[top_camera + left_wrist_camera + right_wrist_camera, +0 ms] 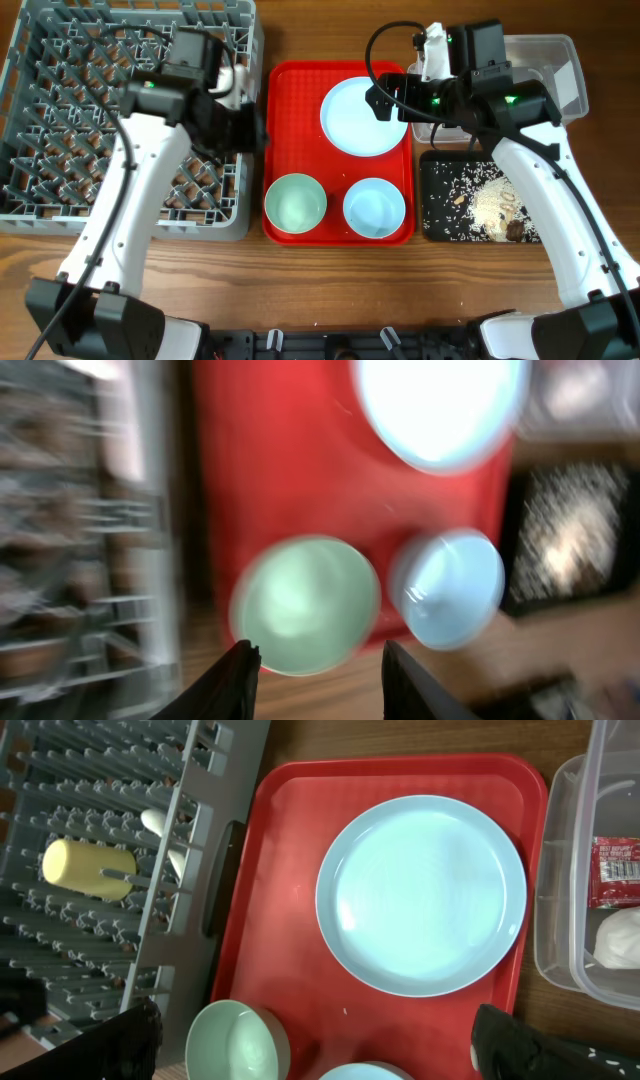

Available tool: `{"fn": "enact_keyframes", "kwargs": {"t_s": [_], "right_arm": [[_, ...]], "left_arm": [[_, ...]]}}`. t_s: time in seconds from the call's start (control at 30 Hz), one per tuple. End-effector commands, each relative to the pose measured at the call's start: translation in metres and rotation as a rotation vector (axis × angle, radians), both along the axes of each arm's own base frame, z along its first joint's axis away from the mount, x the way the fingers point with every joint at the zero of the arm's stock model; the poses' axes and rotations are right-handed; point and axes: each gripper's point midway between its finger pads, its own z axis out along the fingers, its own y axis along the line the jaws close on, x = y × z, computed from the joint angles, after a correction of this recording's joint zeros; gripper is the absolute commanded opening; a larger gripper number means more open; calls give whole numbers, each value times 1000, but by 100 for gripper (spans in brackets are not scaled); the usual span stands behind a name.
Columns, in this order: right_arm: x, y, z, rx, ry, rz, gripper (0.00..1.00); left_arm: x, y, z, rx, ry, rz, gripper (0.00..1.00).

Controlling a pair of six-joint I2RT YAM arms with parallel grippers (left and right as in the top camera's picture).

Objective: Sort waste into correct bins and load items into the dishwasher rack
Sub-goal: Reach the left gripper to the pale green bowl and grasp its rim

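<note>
Centre of the overhead frame: a flat red serving tray (pixel 290 100), carrying a light-blue plate (pixel 355 120) at its upper right, a pale-green bowl (pixel 295 203) at lower left and a light-blue bowl (pixel 374 208) at lower right. All three upright and apart from one another.

Just left of the red tray: the grey dishwasher rack (pixel 40 200). Inside it, in the right wrist view, a small yellow cup (pixel 85 868) on its side among the pegs, and a cream utensil end (pixel 158 823) near the rack's right wall; fork or spoon, cannot tell.

Upper right of the overhead frame: a clear plastic tub (pixel 560 60) holding a red sachet wrapper (pixel 618 870), with a crumpled white tissue (pixel 620 938) just below it in the picture. Below the tub: a black tray (pixel 428 170) strewn with white grains (pixel 490 200) and a few brown bits (pixel 513 230).

Left gripper (pixel 318 680) over the rack's right edge, beside the red tray. Fingers partway apart and empty, with the green bowl showing beyond the gap in its own blurred view.

Right gripper (pixel 325 1045) above the plate's right side, near the tub. Fingers spread wide, nothing between them.
</note>
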Motion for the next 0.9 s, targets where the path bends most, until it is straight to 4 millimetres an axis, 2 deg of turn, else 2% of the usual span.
{"fn": "enact_keyframes", "kwargs": {"t_s": [0.0, 0.13, 0.2, 0.27, 0.33, 0.37, 0.43, 0.5, 0.63, 0.87], "right_arm": [[0, 3, -5, 11, 18, 7, 100], [0, 3, -5, 12, 18, 6, 100], [0, 3, -5, 12, 18, 6, 100], [0, 3, -5, 12, 18, 6, 100], [0, 3, -5, 11, 17, 7, 100], [0, 3, -5, 12, 18, 6, 100], [0, 3, -5, 12, 18, 6, 100], [0, 3, -5, 12, 18, 6, 100], [0, 3, -5, 12, 18, 6, 100], [0, 3, -5, 11, 18, 7, 100]], "left_arm": [[-43, -57, -34, -138, 113, -227, 41], [-72, -93, -77, -128, 134, -317, 40], [-82, -95, -99, -44, 129, -312, 40], [-80, -89, -113, 71, 93, -281, 36], [-75, -90, -117, 144, 35, -273, 25], [-75, -96, -118, 148, 10, -291, 22], [-80, -112, -120, 138, -12, -330, 23], [-81, -117, -125, 169, -27, -336, 23], [-80, -112, -139, 291, -53, -300, 25], [-69, -101, -143, 363, -90, -254, 26]]}}
